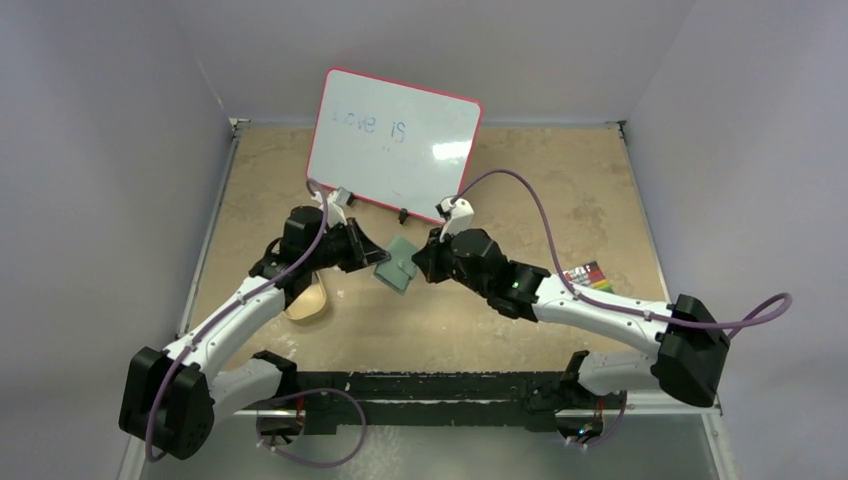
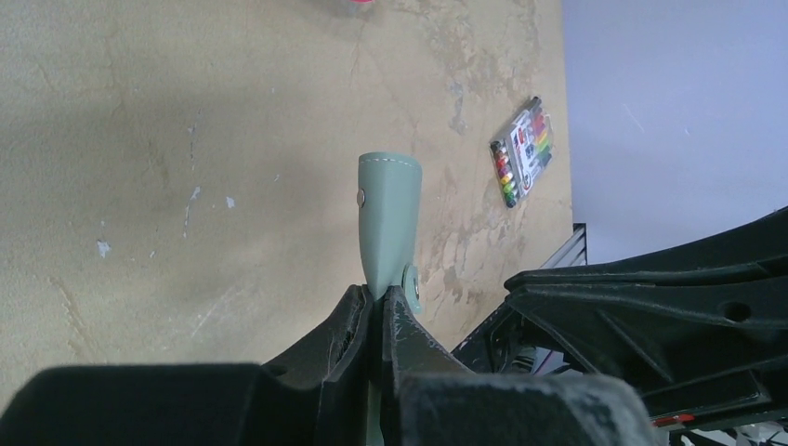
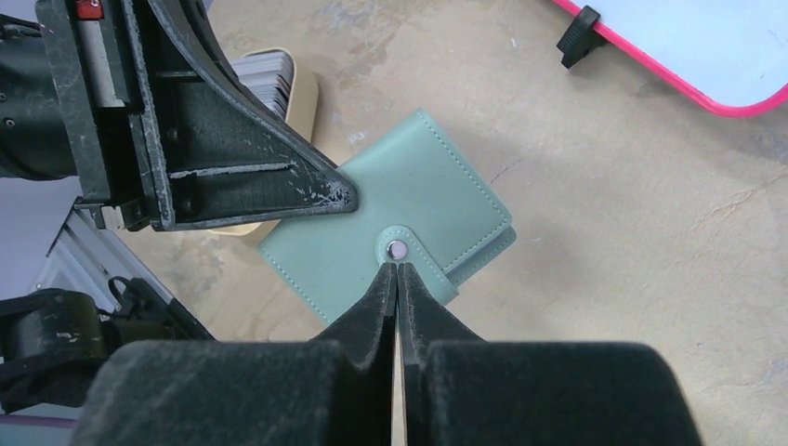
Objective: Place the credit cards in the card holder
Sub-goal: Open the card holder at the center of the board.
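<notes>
Sage-green card holder (image 3: 437, 186) sits between both pincers: left gripper (image 2: 379, 297) clamped tight on its edge, right gripper (image 3: 398, 273) closed but empty near the snap tab (image 3: 397, 249). We judge this the opening step; next, pull the tab free.

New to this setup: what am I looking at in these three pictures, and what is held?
Two robot arms stand at a table. One picture looks down from above; the other two come from cameras on each wrist. On the table: a whiteboard, a marker pack and a pale tray of stacked cards. The left end effector is shut on one edge of the green card holder; the right end effector, also shut, is empty, its tips near the snap tab.
</notes>
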Controlling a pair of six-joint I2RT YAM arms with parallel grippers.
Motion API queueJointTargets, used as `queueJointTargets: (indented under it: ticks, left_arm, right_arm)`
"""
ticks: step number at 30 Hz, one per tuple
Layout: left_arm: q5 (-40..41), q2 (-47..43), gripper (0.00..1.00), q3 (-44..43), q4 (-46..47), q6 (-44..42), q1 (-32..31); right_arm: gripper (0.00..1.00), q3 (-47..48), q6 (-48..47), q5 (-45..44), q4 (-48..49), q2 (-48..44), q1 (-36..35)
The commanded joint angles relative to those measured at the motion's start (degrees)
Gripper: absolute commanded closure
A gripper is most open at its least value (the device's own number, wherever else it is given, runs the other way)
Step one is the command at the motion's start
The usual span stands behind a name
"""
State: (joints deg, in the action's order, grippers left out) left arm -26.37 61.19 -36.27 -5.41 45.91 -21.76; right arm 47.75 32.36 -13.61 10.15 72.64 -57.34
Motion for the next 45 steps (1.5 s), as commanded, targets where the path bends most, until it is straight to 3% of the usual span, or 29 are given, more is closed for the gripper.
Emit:
queueJointTargets:
  ticks: [1, 2, 7, 11, 14, 20, 27, 36, 42, 43, 45]
  left_arm:
    - [-1.09, 0.07, 1.00, 0.51, 4.82, 0.66, 0.25]
    - [-1.04, 0.07, 1.00, 0.44, 4.97, 0.75, 0.26]
    - [-1.85, -0.23, 1.00, 0.83, 6.83, 1.99, 0.27]
    - [-4.15, -0.68, 1.00, 0.91, 8.77, 3.83, 0.31]
    - [-6.01, -1.21, 1.00, 1.29, 10.84, 5.36, 0.26]
    - [-8.46, -1.33, 1.00, 1.94, 14.51, 8.72, 0.31]
    - [-9.13, -1.59, 1.00, 2.44, 15.49, 9.51, 0.31]
    - [-4.17, -1.45, 1.00, 1.04, 5.84, 2.95, 0.30]
    - [-0.44, 0.71, 1.00, 1.58, 4.02, 1.28, 0.25]
    - [0.47, 1.46, 0.99, 1.70, 3.76, 1.10, 0.27]
    - [2.76, 2.51, 0.81, 1.96, 2.85, 0.78, 0.26]
  right_arm:
    - [1.00, 1.05, 1.73, 0.20, -0.17, 0.62, -0.02]
    - [1.00, 2.55, 1.47, 0.39, -0.93, 1.57, -0.08]
    - [0.69, 7.04, 4.60, 3.07, -3.18, 6.49, -0.14]
    - [0.59, 10.17, 5.44, 1.22, -6.81, 10.37, -0.23]
    - [0.57, 10.09, 5.63, 0.74, -6.72, 11.72, -0.23]
    - [0.67, 9.22, 7.53, -2.45, -9.33, 12.78, -0.22]
    - [1.00, 8.30, 7.90, -8.12, -10.15, 13.14, -0.06]
    - [1.00, 3.50, 8.84, -12.21, -11.40, 9.52, 0.90]
    - [1.00, -0.26, 7.01, -8.65, -6.76, 6.22, 1.27]
    - [1.00, -1.03, 5.98, -6.41, -4.42, 5.59, 1.27]
    - [1.00, -2.31, 4.36, -2.25, -0.60, 5.07, 1.27]
